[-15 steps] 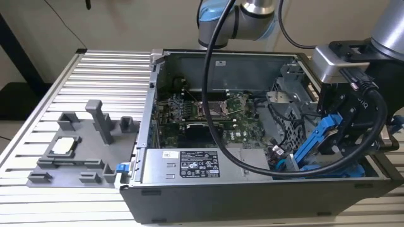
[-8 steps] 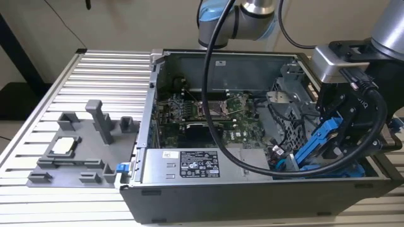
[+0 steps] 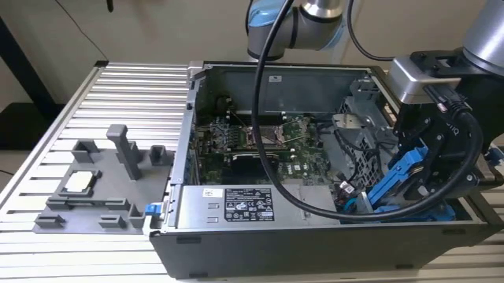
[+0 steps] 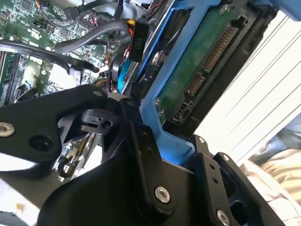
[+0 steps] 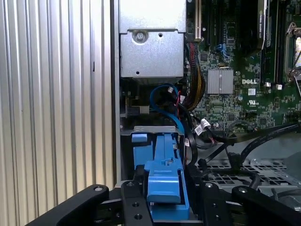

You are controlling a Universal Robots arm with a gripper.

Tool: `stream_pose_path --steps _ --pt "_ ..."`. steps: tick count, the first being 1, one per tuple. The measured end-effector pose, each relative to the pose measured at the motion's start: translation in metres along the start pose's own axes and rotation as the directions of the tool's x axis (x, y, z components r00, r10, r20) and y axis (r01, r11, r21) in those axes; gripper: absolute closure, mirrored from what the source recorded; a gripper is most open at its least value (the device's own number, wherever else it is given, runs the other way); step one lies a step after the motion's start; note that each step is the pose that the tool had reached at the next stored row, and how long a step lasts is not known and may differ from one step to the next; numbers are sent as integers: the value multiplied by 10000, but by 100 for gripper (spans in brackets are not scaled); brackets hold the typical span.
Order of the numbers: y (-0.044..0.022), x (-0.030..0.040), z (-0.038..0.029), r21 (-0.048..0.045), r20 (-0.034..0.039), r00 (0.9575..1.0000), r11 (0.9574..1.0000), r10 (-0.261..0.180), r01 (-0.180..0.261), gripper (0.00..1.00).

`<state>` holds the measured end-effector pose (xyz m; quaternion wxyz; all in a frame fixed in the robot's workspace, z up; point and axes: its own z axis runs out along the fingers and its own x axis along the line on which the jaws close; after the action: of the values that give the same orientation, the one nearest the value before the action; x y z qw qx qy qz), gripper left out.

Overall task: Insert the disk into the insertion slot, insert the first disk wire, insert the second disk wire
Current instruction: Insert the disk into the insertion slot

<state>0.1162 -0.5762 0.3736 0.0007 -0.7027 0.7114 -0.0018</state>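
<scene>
Black fingers (image 5: 136,200) of the gripper (image 5: 164,202) sit closest to the lens in both wrist views, closed from either side on the blue carrier (image 5: 162,174) that frames the disk (image 4: 207,61). In the exterior view the disk hangs steeply tilted at the right end of the open computer case (image 3: 181,177), with its lower end down at the drive cage. It looks not yet seated.

The step in hand appears to be seating the disk in the insertion slot (image 5: 150,129). To do it well, the carrier's long edges should run square to the slot's walls before any push, and the travel should follow the slot's own axis, slowly, so a corner does not catch on the rim. Loose cables (image 5: 188,127) bunch just beside the slot's mouth. They should stay outside the carrier's path, or one could get pinched under the frame. The grip is on plastic, so a firm, even hold matters more than force.

The second wrist view shows the disk's underside: a green circuit board (image 4: 214,35) with a row of connector contacts (image 4: 197,84), bordered by the bright blue plastic. The motherboard (image 4: 28,28) lies beyond it
</scene>
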Motion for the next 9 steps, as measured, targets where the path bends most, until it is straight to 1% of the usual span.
stream_pose_path --steps 1,2,4,5,8,9 --pt "0 0 0 1 0 10000 10000 0 0 51" --pt "0 0 0 0 0 10000 10000 0 0 45" --pt "0 0 0 0 0 10000 10000 0 0 45" --pt "0 0 0 0 0 10000 10000 1 -1 47" --pt "0 0 1 0 1 10000 10000 0 0 66" --pt "0 0 1 0 0 10000 10000 0 0 66"
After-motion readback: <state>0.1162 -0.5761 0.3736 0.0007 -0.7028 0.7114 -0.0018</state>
